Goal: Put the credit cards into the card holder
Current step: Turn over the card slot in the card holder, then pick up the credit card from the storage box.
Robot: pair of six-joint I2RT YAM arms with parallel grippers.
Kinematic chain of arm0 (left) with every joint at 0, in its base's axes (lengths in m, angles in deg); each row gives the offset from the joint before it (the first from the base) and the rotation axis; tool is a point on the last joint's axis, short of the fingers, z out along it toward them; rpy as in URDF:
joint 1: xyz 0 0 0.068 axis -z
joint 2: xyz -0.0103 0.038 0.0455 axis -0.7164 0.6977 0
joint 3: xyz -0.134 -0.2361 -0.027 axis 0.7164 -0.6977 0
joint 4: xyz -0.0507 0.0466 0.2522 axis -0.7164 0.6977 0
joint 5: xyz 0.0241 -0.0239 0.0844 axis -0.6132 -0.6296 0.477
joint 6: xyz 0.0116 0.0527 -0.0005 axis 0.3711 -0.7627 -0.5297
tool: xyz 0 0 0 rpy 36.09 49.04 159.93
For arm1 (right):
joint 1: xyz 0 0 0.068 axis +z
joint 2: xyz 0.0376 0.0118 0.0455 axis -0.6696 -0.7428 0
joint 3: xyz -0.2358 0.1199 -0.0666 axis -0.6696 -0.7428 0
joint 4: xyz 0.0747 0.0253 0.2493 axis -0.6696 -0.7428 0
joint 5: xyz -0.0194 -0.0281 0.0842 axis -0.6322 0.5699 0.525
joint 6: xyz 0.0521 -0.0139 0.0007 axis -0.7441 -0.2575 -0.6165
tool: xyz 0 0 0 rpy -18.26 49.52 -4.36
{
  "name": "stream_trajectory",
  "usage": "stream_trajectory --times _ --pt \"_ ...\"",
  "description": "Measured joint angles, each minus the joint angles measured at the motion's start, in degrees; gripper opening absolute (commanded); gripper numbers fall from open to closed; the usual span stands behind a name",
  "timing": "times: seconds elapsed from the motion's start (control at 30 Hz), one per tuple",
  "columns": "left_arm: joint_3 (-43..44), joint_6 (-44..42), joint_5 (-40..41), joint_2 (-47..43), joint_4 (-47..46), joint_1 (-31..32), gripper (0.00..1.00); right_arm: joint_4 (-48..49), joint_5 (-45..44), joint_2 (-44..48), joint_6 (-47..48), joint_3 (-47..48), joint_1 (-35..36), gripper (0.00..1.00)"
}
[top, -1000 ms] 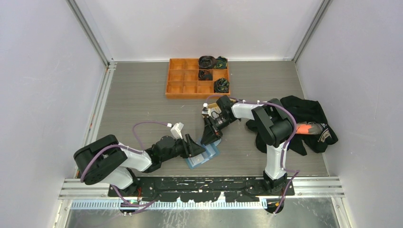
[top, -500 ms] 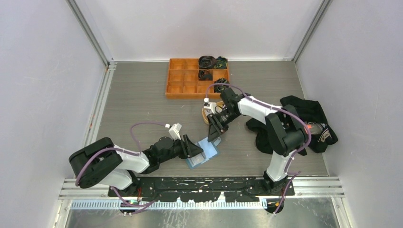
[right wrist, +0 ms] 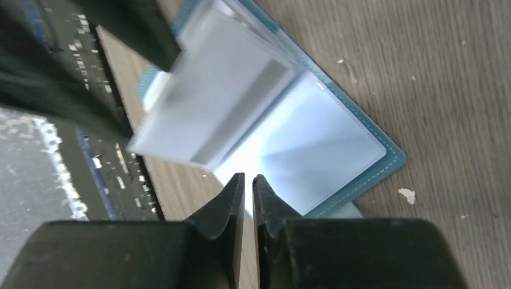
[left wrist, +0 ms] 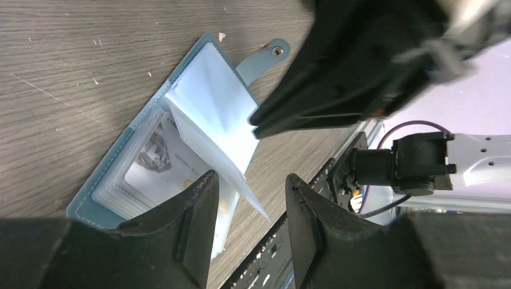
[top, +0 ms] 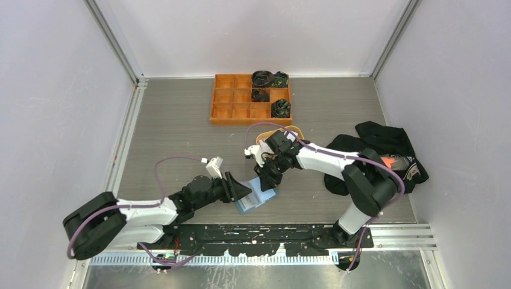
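right tool (right wrist: 248,179) nearly shut over open card holder (right wrist: 337,150); left tool (left wrist: 251,177) half open.

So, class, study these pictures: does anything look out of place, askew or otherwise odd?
Two things. One clear sleeve of the open card holder stands up at an angle instead of lying flat with the rest. And a crumpled dark garment lies heaped at the right edge of the table, unrelated to the cards.
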Motion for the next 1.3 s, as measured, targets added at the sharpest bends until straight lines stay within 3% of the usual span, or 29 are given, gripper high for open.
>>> stream_trajectory --times 0.2,0.47,0.63,0.73,0.83,0.87,0.9,1.0,1.1,1.3 --pt "-0.8 -1.0 2.7 -15.8 12.4 0.0 0.47 1.1 -4.0 -5.7 -3.3 1.1 3.8 0.16" --pt "-0.7 -2.7 6.9 -44.1 35.8 0.0 0.47 2.4 -1.6 -8.6 -8.4 4.5 6.9 0.17" --pt "-1.3 -3.0 7.9 -51.6 41.7 0.0 0.61 -0.5 0.4 -9.2 -9.1 7.3 5.4 0.2" --pt "-2.8 -3.3 7.8 -51.1 41.0 0.0 0.8 -4.9 -0.6 -6.7 -6.3 9.8 1.7 0.34" --pt "-4.9 -3.7 7.6 -48.6 38.0 0.0 0.98 -8.5 -4.5 0.8 -2.9 11.1 -3.4 0.78" --pt "-5.2 -4.0 7.6 -47.3 37.1 0.0 0.99 -8.9 -5.8 4.3 -2.1 11.3 -5.4 0.95" --pt "-5.4 -4.3 7.7 -46.2 36.6 0.0 1.0 -8.7 -7.2 8.3 -1.2 11.3 -7.7 0.99" --pt "-5.4 -5.4 8.0 -42.9 34.0 0.0 1.0 -4.2 -11.1 19.1 -1.2 10.6 -14.6 0.99" --pt "-5.4 -7.3 8.9 -40.9 31.6 0.0 1.0 -0.9 -10.8 21.9 -3.8 10.4 -19.5 0.98" --pt "-5.4 -9.1 10.8 -39.9 29.6 0.0 0.99 -1.5 -5.4 3.3 -14.8 21.5 -25.1 0.68"
